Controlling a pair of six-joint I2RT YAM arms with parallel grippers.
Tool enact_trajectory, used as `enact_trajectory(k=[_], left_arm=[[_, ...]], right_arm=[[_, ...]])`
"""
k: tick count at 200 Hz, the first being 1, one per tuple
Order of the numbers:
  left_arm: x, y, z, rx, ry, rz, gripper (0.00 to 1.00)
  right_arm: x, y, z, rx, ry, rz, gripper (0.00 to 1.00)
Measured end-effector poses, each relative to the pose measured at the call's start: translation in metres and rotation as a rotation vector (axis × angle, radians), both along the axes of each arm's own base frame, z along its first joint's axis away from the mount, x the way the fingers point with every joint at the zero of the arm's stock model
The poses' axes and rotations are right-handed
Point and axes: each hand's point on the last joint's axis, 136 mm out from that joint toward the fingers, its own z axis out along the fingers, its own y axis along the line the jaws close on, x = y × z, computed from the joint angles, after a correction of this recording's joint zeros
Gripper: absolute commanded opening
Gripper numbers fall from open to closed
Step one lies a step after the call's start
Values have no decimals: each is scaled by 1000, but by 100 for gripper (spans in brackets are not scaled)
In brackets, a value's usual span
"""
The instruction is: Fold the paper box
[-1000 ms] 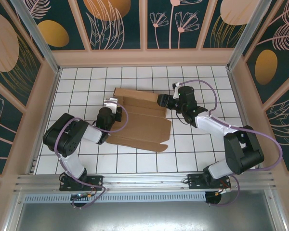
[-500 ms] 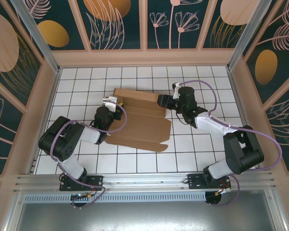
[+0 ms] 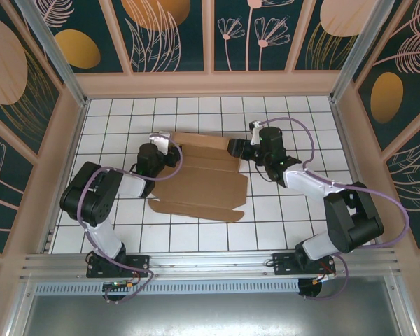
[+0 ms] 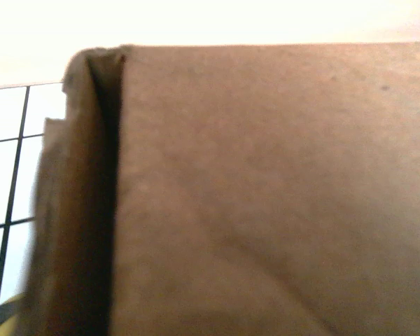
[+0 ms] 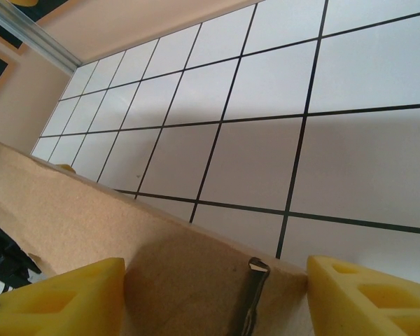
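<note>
Since the earlier frame the left gripper [image 3: 156, 149] has travelled away from its base along the left edge of the box [image 3: 203, 182], and the near-left corner of the cardboard has slid slightly leftward over the table [image 3: 280, 217]. The box lies mid-table as a largely flat sheet, only its far side raised, so the fold is judged to be at an early stage.

Overhead view: each gripper meets one far corner of the sheet, the left at the far-left and the right gripper [image 3: 232, 147] at the far-right. Jaw spacing is unreadable here.

Left wrist view: the box [image 4: 266, 196] sits very close, showing a dark crease beside a raised flap. No fingers appear, so whether this claw is apart or together cannot be told.

Right wrist view: the yellow fingers [image 5: 56, 297] stand well apart, with the box's edge [image 5: 161, 245] and a slot lying across the gap. No pinch is evident.
</note>
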Motion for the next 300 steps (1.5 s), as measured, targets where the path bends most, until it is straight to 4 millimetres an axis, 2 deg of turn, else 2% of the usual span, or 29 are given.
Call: enact_trajectory(k=[19,42,62,133,153,181,219,269,300], left_arm=[[1,0,-1,4,-1,-3,44],[-2,1,-1,-2,-8,-9,51],[-11,2,-1,-12,-24,-19,53],[-27,3,0,-50,-38,-44,54],[-29,3,0,-51,-38,-49,52],[-28,5,0,-50,-37,-41,44],[-27,12,-1,-43,-39,-14,18],[-24,19,-2,-19,-46,21,1],[-23,21,-2,-12,-46,39,0]], right_arm=[[0,0,0,0,1,0,65],[1,0,-1,-1,0,-1,65],[1,1,-1,0,-3,4,66],[3,3,-1,-3,-16,19,66],[3,3,-1,-2,-19,18,66],[4,2,-1,-2,-19,17,65],[5,0,-1,0,-19,14,64],[4,2,-1,-2,-20,16,63],[3,4,0,-13,-27,0,59]])
